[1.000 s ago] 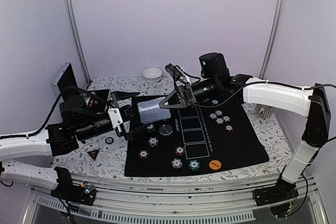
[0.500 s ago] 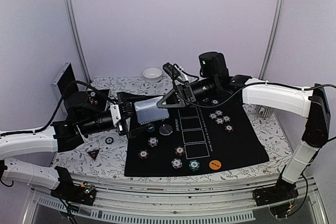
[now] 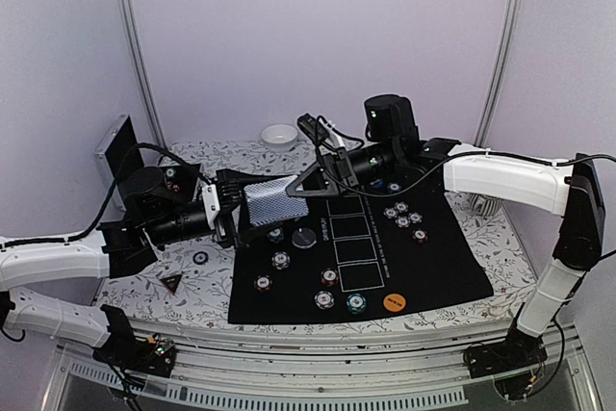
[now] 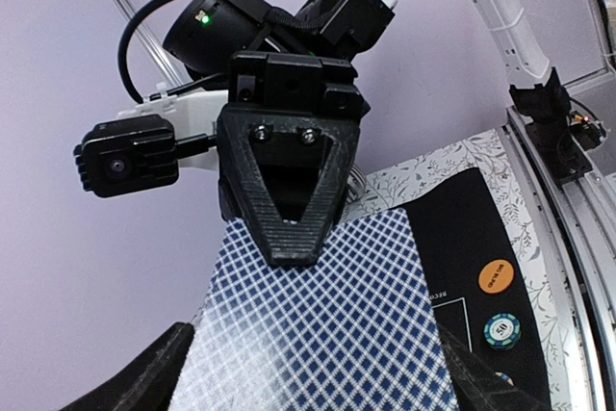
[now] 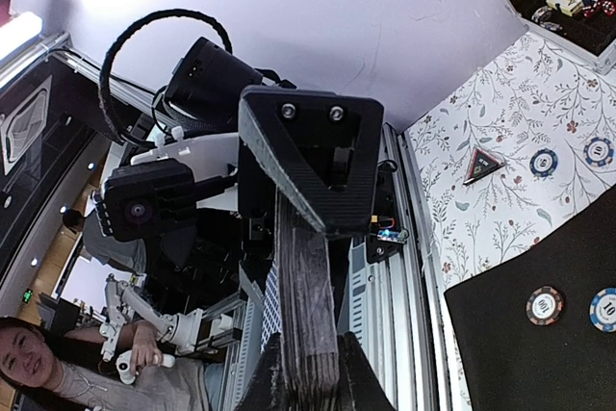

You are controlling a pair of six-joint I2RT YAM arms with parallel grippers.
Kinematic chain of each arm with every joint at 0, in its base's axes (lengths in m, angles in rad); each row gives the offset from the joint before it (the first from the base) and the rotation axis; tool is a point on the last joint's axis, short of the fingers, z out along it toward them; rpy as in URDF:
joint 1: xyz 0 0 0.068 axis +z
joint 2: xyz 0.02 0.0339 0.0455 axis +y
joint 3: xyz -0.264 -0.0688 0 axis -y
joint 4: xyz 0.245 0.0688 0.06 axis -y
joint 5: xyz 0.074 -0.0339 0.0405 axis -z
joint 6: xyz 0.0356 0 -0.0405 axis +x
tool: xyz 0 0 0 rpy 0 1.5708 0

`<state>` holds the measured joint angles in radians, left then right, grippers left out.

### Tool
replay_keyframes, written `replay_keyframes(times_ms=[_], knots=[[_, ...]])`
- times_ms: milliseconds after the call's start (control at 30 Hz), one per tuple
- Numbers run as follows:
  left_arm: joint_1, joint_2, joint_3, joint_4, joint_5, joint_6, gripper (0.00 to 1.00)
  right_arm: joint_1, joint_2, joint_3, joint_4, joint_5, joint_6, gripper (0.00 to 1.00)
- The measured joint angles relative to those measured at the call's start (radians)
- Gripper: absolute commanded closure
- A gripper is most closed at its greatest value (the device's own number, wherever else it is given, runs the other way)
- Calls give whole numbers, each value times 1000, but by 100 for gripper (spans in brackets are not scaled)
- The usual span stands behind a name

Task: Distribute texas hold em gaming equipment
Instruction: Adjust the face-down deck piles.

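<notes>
Our left gripper (image 3: pixel 234 207) sits at 9 o'clock of the playing cards (image 3: pixel 271 201). Its jaws are wide, one finger either side of the pack, and we cannot tell whether they touch it. The cards hang in the air over the 10 o'clock corner of the black mat (image 3: pixel 433 267), with their patterned back facing our left wrist camera. At 2 o'clock of them, our right gripper (image 3: pixel 313 183) is clamped narrow on the pack's far end.

We judge this to be a handover of the pack. We should close squarely on the free end, clear of the right fingers, and grip firmly before the right lets go, or cards may spill.

White print runs beside the mat's card boxes. The chips (image 3: pixel 329 277) and the orange button disc (image 3: pixel 393 301) at 5 o'clock also carry marks. Some of this is too small for us to read.
</notes>
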<state>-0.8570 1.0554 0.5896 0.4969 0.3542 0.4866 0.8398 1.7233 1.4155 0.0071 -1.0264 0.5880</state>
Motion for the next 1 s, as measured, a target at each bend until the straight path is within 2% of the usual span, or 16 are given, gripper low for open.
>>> replay_keyframes(times_ms=[233,300,400,567,800,933,1000], knots=[[0,0,0,0,4,-10,32,0,0,0,11,4,2,97],[0,0,0,0,4,-15,33,0,0,0,11,8,2,93],[0,0,0,-1,-2,-31,33,0,1,1,3,19,2,92],[0,0,-1,6,-27,-54,22,-1,15,25,-15,30,-1,93],[1,-28,-43,86,-37,-60,20,0,38,39,-48,48,-1,96],[1,-30,-45,88,-45,-43,6,0,51,56,-59,47,-1,97],[1,-30,-45,80,-48,-32,3,0,51,61,-61,46,0,97]])
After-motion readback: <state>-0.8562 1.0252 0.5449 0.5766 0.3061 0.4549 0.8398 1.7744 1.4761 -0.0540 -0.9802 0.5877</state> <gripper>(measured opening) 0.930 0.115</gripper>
